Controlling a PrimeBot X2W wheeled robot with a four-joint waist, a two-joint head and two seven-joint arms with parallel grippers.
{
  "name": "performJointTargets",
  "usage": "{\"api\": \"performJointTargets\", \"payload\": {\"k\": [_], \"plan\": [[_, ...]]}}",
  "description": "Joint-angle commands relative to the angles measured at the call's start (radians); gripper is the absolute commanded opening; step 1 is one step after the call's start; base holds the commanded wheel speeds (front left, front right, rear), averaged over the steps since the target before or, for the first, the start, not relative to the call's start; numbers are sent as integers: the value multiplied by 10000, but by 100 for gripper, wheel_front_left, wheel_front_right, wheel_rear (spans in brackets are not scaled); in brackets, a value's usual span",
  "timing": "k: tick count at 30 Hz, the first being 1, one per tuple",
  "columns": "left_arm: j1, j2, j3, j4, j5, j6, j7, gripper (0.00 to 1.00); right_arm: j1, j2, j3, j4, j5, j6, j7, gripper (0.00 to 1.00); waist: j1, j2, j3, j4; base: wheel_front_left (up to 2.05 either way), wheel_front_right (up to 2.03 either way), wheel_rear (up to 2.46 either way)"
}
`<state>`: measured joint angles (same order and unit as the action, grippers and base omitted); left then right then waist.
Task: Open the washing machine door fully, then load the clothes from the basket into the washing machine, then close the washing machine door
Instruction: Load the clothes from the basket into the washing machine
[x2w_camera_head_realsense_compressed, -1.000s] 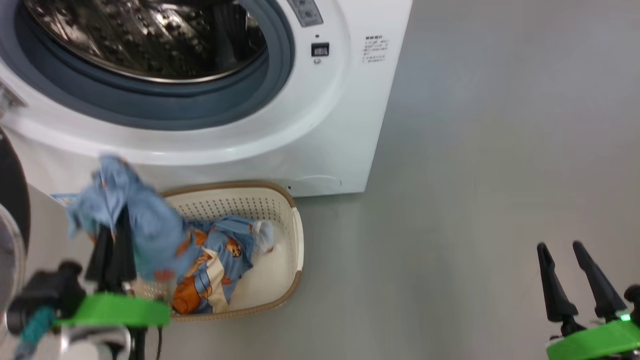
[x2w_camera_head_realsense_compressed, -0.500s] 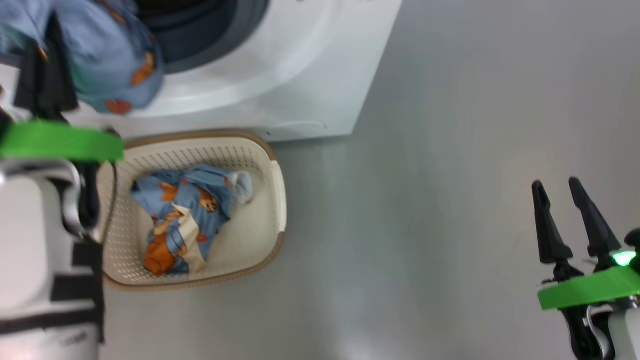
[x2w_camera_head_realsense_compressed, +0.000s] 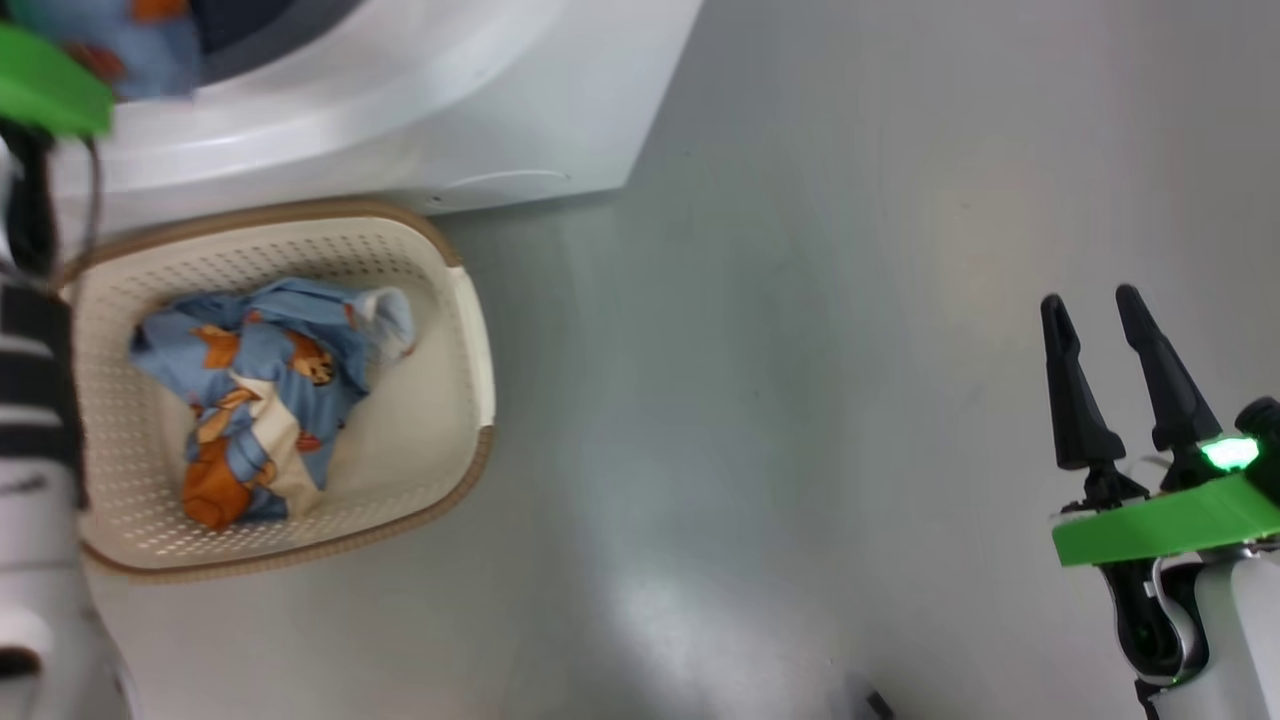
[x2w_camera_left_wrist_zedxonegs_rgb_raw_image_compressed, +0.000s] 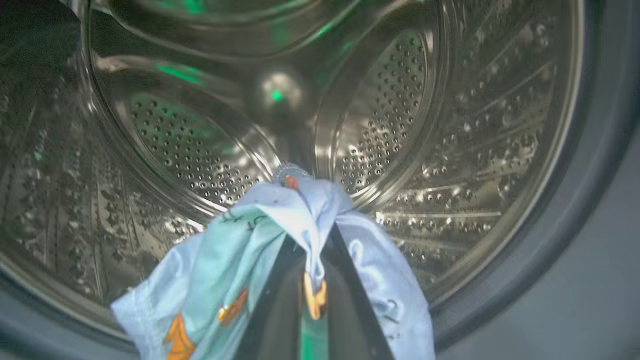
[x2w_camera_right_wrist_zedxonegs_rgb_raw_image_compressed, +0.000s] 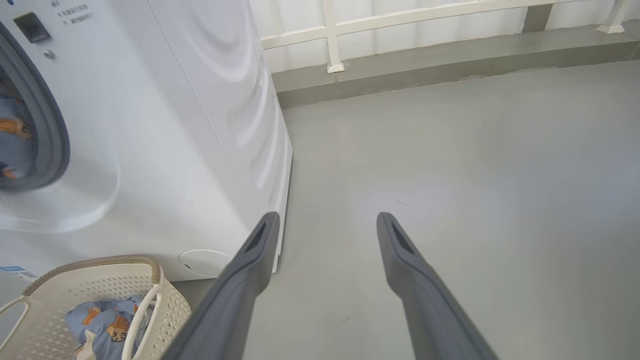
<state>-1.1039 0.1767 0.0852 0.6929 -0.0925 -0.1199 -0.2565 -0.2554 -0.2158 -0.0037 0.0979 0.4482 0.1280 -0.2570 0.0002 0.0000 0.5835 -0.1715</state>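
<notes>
Left end effector (x2w_camera_left_wrist_zedxonegs_rgb_raw_image_compressed: 311, 250) is clamped on a blue garment (x2w_camera_left_wrist_zedxonegs_rgb_raw_image_compressed: 235, 260) at the drum mouth of the washing machine (x2w_camera_head_realsense_compressed: 450, 120) (more clothes (x2w_camera_head_realsense_compressed: 250, 400) in the basket (x2w_camera_head_realsense_compressed: 470, 330)). Right end effector (x2w_camera_head_realsense_compressed: 1090, 300) hangs open. Release too soon and it probably drapes over the seal (x2w_camera_left_wrist_zedxonegs_rgb_raw_image_compressed: 600, 200).

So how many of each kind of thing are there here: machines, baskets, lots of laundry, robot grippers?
Washer: 1
Basket: 1
Lots of clothes: 2, a held piece and a heap in the basket
Grippers: 2, the left gripper shut on the held piece, the right gripper open
Total: 6
</notes>
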Motion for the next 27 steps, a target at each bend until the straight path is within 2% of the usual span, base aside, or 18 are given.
{"api": "performJointTargets", "payload": {"k": [1,6,10,11,12,13,19,27], "plan": [[-333,514,189,-252,125,79,-53,0,0,-76,263,-237,100,27,-48,100,-2,0,309,-301,0,0,0],[-1165,742,367,-1138,415,440,-53,0,-253,-32,408,-304,115,27,-48,100,-2,0,556,-492,0,0,0],[-1230,921,356,-1778,658,507,-53,0,-316,9,500,-329,119,27,-48,100,-2,0,607,-635,0,0,0],[-1213,939,375,-1804,663,510,-53,17,-314,16,518,-327,122,27,-48,100,-2,0,614,-659,0,0,0],[-1180,944,415,-1774,644,523,-53,43,-306,22,535,-320,125,27,-48,100,-2,0,609,-676,0,0,0],[-1126,932,469,-1654,608,543,-53,100,-292,27,545,-312,126,27,-48,100,-2,0,603,-682,0,0,0],[-849,871,700,-1172,542,712,-53,100,-205,61,570,-293,123,27,-48,100,-2,0,559,-656,0,0,0],[-390,602,585,-1093,654,725,-53,100,-209,-47,583,-288,122,27,-48,100,-2,0,498,-536,0,0,0]]}}
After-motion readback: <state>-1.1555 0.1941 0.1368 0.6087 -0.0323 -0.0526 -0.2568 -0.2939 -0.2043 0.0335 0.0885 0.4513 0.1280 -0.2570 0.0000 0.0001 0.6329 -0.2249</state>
